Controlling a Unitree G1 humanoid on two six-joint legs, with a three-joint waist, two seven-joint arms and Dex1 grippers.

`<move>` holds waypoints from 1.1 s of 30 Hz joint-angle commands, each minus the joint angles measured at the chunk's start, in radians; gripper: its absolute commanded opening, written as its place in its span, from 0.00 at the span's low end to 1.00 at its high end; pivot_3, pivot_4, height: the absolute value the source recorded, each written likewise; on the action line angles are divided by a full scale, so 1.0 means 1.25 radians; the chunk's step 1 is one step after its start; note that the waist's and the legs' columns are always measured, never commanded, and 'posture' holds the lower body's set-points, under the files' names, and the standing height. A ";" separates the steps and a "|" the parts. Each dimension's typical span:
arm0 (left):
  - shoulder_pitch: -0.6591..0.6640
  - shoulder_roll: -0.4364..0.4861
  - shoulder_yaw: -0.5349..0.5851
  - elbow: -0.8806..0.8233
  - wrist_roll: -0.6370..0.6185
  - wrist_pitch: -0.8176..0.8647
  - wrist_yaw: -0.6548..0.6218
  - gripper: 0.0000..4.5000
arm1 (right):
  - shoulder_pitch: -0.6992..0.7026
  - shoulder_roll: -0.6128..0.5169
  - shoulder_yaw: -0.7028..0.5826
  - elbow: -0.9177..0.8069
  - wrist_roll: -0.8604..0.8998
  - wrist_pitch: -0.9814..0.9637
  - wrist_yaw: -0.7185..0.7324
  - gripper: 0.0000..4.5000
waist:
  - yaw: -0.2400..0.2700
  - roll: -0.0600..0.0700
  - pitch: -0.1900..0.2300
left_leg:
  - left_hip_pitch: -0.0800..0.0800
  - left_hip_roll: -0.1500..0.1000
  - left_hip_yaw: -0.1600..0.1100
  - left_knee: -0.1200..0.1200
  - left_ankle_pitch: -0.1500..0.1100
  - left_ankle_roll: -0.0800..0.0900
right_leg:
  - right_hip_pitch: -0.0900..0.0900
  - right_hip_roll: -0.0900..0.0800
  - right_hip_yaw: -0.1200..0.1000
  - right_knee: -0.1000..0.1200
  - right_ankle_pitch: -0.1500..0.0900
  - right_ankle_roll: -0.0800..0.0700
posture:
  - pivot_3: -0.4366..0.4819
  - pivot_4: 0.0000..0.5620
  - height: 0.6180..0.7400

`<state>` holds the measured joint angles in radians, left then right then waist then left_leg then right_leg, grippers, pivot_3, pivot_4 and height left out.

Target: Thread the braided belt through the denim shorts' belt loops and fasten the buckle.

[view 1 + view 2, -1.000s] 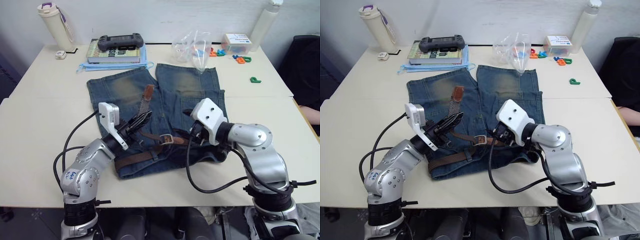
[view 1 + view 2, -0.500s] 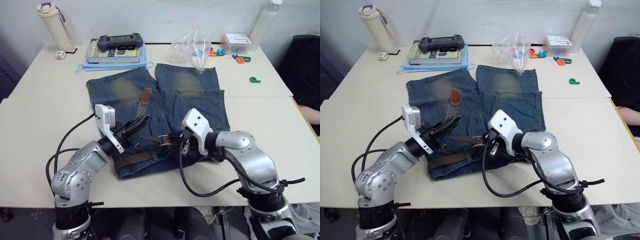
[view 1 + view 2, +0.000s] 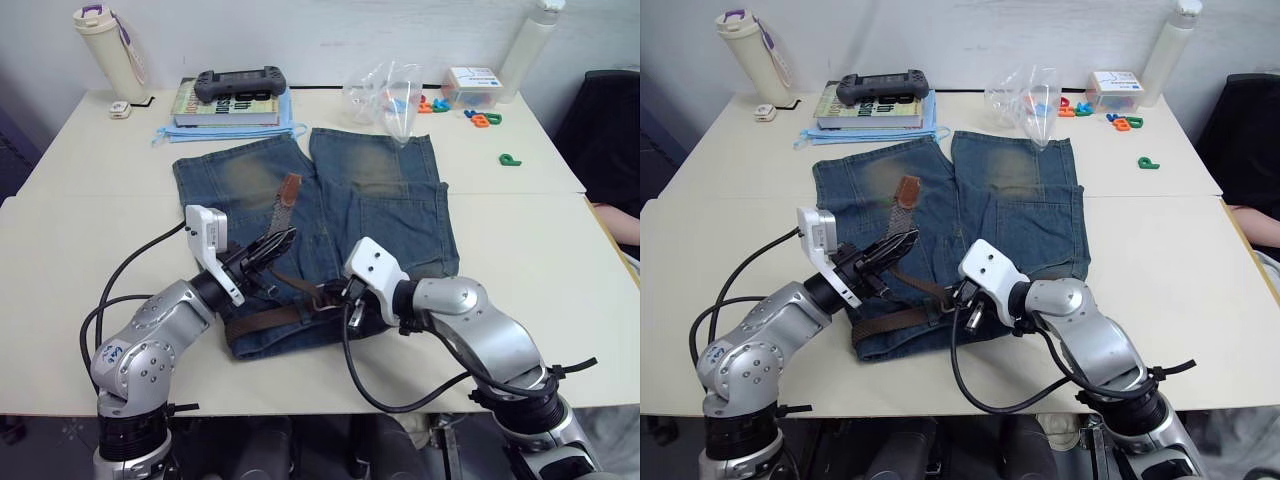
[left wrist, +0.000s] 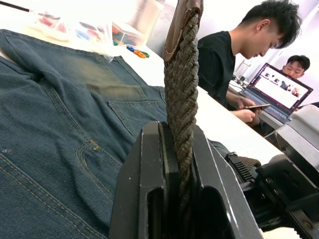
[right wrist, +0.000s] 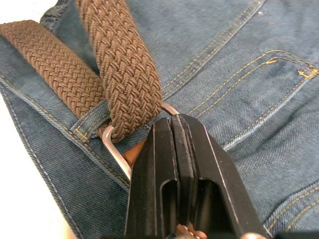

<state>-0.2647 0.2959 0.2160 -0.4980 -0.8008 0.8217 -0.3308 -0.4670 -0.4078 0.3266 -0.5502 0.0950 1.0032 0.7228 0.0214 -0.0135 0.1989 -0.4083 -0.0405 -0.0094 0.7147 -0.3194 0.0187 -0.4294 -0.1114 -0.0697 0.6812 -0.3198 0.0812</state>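
Note:
The denim shorts (image 3: 385,205) lie flat mid-table, waistband toward me. The braided belt (image 3: 264,318) runs along the waistband under a belt loop (image 5: 91,123), then rises past my left gripper (image 3: 266,248) to its tan tip (image 3: 291,185). That gripper is shut on the strap (image 4: 180,99), holding it lifted over the left leg. My right gripper (image 3: 331,296) is low on the waistband's middle, shut on the buckle (image 5: 115,150), whose metal frame sticks out beside the fingertips with the strap passing through it.
A book with a game controller (image 3: 240,82) on it sits at the back left, beside a bottle (image 3: 105,40). A plastic bag (image 3: 385,95), coloured letters (image 3: 485,118) and a small box (image 3: 472,85) lie at the back right. People with a laptop (image 4: 281,84) sit past the table's right side.
My right gripper has moved left and toward me across the shorts, down onto the buckle. The left arm has shifted slightly left, still holding the strap.

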 commanded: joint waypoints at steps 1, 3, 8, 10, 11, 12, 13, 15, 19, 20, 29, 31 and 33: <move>-0.004 0.012 0.000 -0.030 -0.021 -0.007 0.001 0.00 | 0.004 -0.003 0.036 -0.031 0.011 -0.004 -0.018 0.02 | 0.000 0.000 0.000 | 0.000 0.000 0.000 0.000 0.000 0.000 | 0.000 0.000 0.000 0.000 0.000 0.000 | 0.48 0.27 0.40; -0.003 0.015 -0.001 -0.031 -0.022 -0.005 0.001 0.00 | 0.005 0.001 0.044 -0.039 0.015 0.000 -0.030 0.02 | -0.001 0.000 0.000 | 0.000 0.000 0.000 0.000 0.000 0.000 | 0.000 0.000 0.000 0.000 0.000 0.000 | 0.48 0.27 0.40; 0.003 0.037 -0.012 -0.035 -0.026 0.003 -0.010 0.00 | -0.021 0.035 -0.057 -0.081 0.069 0.064 -0.061 0.02 | 0.000 0.000 0.000 | 0.000 0.000 0.000 0.000 0.000 0.000 | 0.000 0.000 0.000 0.000 0.000 0.000 | 0.48 0.27 0.40; 0.010 0.047 -0.020 -0.038 -0.028 0.005 -0.016 0.00 | -0.040 0.041 -0.113 -0.104 0.101 0.102 -0.066 0.02 | 0.001 0.000 0.000 | 0.000 0.000 -0.001 0.000 0.000 0.000 | 0.000 0.000 0.000 0.000 0.000 0.000 | 0.48 0.27 0.40; 0.013 0.052 -0.024 -0.040 -0.029 0.005 -0.018 0.00 | -0.048 0.041 -0.135 -0.115 0.118 0.120 -0.068 0.02 | 0.002 0.000 0.000 | 0.000 0.000 0.000 0.000 0.000 0.000 | 0.000 0.000 0.000 0.000 0.000 0.000 | 0.48 0.27 0.40; 0.016 0.056 -0.026 -0.041 -0.030 0.006 -0.019 0.00 | -0.054 0.041 -0.157 -0.125 0.134 0.139 -0.069 0.02 | 0.002 0.000 0.000 | 0.000 0.000 -0.001 0.000 -0.001 0.000 | 0.000 0.000 0.000 -0.001 0.000 0.000 | 0.48 0.27 0.40; 0.017 0.058 -0.027 -0.041 -0.033 0.006 -0.018 0.00 | -0.058 0.039 -0.175 -0.135 0.149 0.156 -0.071 0.02 | 0.002 0.000 0.000 | 0.000 0.000 -0.001 0.000 -0.001 0.000 | 0.000 0.000 0.000 -0.001 0.000 0.000 | 0.48 0.27 0.40; 0.019 0.060 -0.030 -0.041 -0.036 0.006 -0.015 0.00 | -0.059 0.036 -0.202 -0.150 0.174 0.185 -0.076 0.02 | 0.002 0.000 0.000 | 0.000 0.000 -0.001 -0.001 -0.001 0.000 | 0.000 0.000 -0.001 -0.002 0.000 0.000 | 0.48 0.27 0.40; 0.017 0.061 -0.034 -0.040 -0.041 0.009 -0.012 0.00 | -0.020 -0.015 -0.160 -0.175 0.187 0.188 -0.084 0.02 | 0.002 0.000 0.000 | -0.001 0.000 -0.001 -0.001 -0.001 0.000 | 0.000 0.000 -0.001 -0.003 0.000 0.000 | 0.48 0.27 0.40; 0.016 0.061 -0.035 -0.039 -0.042 0.009 -0.012 0.00 | -0.011 -0.025 -0.137 -0.175 0.184 0.181 -0.090 0.02 | 0.002 0.000 0.000 | -0.001 0.000 -0.001 -0.001 -0.002 0.001 | 0.000 0.000 -0.001 -0.003 0.000 0.000 | 0.48 0.27 0.40; 0.011 0.067 -0.033 -0.039 -0.048 0.013 -0.007 0.00 | 0.014 -0.015 -0.057 -0.143 0.178 0.137 -0.150 0.02 | 0.002 0.000 0.000 | -0.001 0.000 -0.002 -0.001 -0.002 0.001 | 0.000 0.000 -0.001 -0.003 0.000 0.000 | 0.48 0.27 0.40; 0.011 0.068 -0.033 -0.040 -0.049 0.014 -0.005 0.00 | 0.017 -0.023 -0.044 -0.132 0.171 0.125 -0.158 0.02 | 0.002 0.000 0.000 | -0.001 0.000 -0.002 -0.001 -0.002 0.001 | 0.000 0.000 -0.001 -0.004 0.000 0.000 | 0.48 0.27 0.40; 0.011 0.069 -0.032 -0.042 -0.051 0.015 -0.003 0.00 | 0.017 -0.026 -0.036 -0.121 0.168 0.117 -0.167 0.02 | 0.002 0.000 0.000 | -0.002 0.000 -0.002 -0.001 -0.002 0.001 | 0.000 0.000 -0.001 -0.004 0.000 0.000 | 0.48 0.27 0.40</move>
<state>-0.2436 0.3731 0.1742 -0.5046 -0.8386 0.8415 -0.3357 -0.4443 -0.4320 0.2786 -0.6916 0.3113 1.1758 0.5257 0.0237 -0.0133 0.1990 -0.4102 -0.0403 -0.0114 0.7135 -0.3217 0.0199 -0.4292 -0.1116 -0.0711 0.6764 -0.3198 0.0813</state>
